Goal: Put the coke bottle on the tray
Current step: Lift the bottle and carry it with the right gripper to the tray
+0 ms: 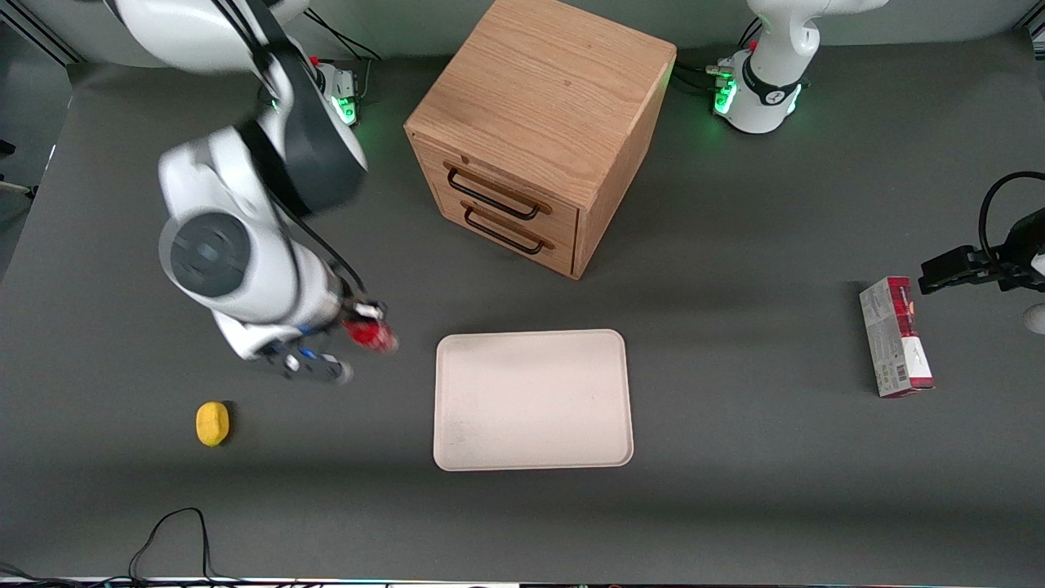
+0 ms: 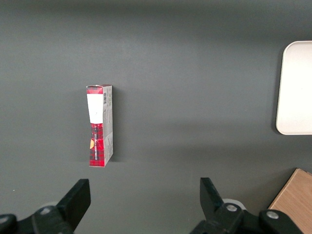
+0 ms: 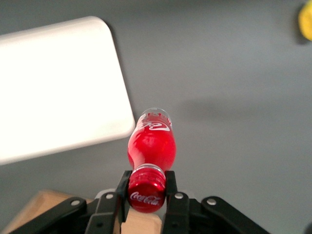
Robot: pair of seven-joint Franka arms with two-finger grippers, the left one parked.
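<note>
My right gripper (image 1: 369,325) is shut on the red cap of the coke bottle (image 1: 371,335) and holds it up off the table, beside the tray's end toward the working arm. In the right wrist view the fingers (image 3: 171,187) clamp the cap and the red bottle (image 3: 151,146), with its white script logo, hangs down from them over bare table next to the tray's corner (image 3: 58,83). The cream-white tray (image 1: 533,398) lies flat in front of the wooden drawer cabinet, nearer the front camera, with nothing on it. Its edge also shows in the left wrist view (image 2: 296,87).
A wooden cabinet with two drawers (image 1: 540,131) stands farther from the camera than the tray. A yellow object (image 1: 212,423) lies toward the working arm's end. A red-and-grey carton (image 1: 896,336) lies toward the parked arm's end; it also shows in the left wrist view (image 2: 100,125).
</note>
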